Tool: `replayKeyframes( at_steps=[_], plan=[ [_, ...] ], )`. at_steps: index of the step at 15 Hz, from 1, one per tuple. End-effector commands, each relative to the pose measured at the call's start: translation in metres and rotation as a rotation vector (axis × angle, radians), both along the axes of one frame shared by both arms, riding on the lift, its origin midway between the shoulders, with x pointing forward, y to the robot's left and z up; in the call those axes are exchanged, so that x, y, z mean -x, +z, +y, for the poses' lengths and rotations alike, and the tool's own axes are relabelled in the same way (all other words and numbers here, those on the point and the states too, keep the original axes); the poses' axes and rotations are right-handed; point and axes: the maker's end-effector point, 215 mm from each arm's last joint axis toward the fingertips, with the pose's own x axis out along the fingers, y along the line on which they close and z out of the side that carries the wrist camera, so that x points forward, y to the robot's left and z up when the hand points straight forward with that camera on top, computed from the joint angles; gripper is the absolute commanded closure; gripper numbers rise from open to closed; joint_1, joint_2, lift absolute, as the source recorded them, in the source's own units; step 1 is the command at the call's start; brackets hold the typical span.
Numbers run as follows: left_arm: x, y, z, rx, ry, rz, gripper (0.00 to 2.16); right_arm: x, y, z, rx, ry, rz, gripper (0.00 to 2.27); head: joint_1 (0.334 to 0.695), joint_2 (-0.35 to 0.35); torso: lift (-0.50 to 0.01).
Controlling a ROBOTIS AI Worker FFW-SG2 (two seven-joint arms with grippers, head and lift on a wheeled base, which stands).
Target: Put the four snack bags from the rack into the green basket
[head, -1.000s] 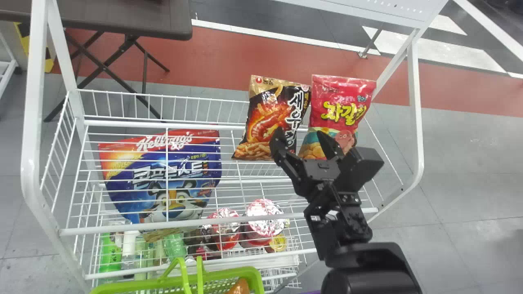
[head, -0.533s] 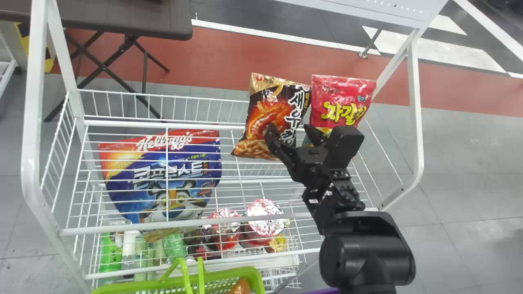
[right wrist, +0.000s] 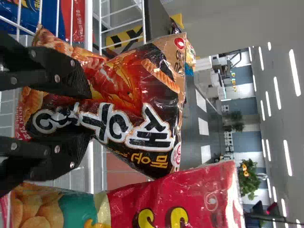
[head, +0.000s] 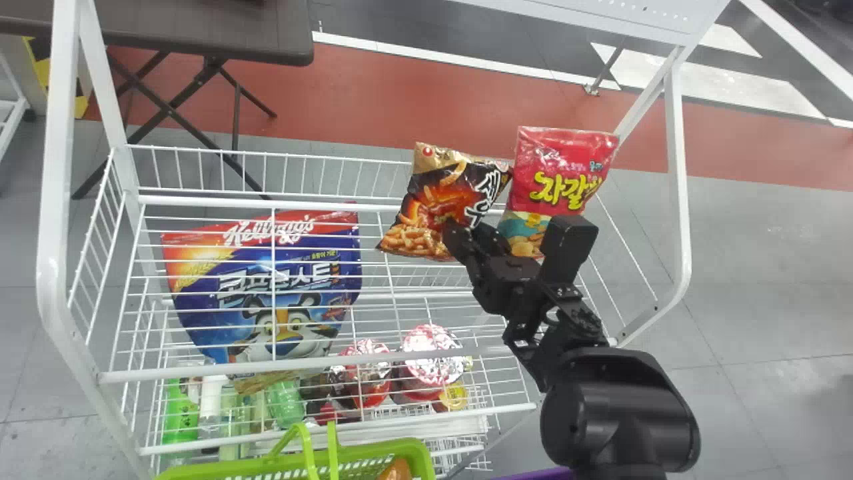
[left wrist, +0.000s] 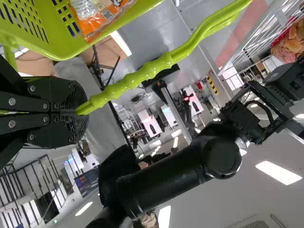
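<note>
Snack bags [head: 427, 217]: two stand upright side by side at the far right of the rack, a black one and a red one; you cannot tell from here whether the packet in the basket counts towards the four
White wire rack [head: 266, 203]: its rail could snag the bag's bottom edge if you pull back before lifting clear
Green basket [head: 383, 446]: down at the near edge, hanging from your left arm; if it swings or sits off line, your drop may hit the rim
Cereal bag [head: 233, 313]: lies left of the black bag; a low, direct carry to the basket could drag across it
Red bag [head: 566, 160]: close against the black one, so your finger beside it may nudge it over as you lift
Black bag [right wrist: 128, 85]: creased, its top leaning; squeeze harder and it may crush or burst
Right gripper [right wrist: 90, 115]: jaws pinching a fold of the black bag's front; a shallow bite on slick film could slip
Left gripper [left wrist: 81, 113]: jaws clamped on the handle [left wrist: 149, 70]; loosen them and the basket tips
Orange packet [left wrist: 102, 18]: inside the basket, and could prop up what you drop
</note>
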Motion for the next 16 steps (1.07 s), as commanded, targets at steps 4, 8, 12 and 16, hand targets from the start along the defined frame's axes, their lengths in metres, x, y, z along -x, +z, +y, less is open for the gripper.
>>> replayKeyframes(
  at_steps=[4, 8, 12, 16],
  plan=[
    [0.002, 0.0, 0.003, 0.004, 0.0, 0.003, 2.13, -0.004, 0.017, 0.0, -0.004, 0.025, -0.039, 2.04, 0.695, -0.35, -0.006],
    [0.0, 0.0, 0.001, 0.0, 0.001, -0.002, 2.13, -0.001, 0.029, 0.021, -0.056, 0.142, -0.063, 2.04, 0.695, -0.35, -0.006],
    [-0.002, -0.002, 0.0, -0.013, -0.002, -0.007, 2.13, 0.013, 0.042, 0.056, -0.108, 0.27, -0.031, 2.04, 0.695, -0.35, -0.006],
    [-0.005, -0.003, 0.005, -0.019, 0.008, -0.003, 2.13, 0.091, 0.044, 0.085, -0.14, 0.321, 0.084, 2.04, 0.695, -0.35, -0.006]
  ],
)
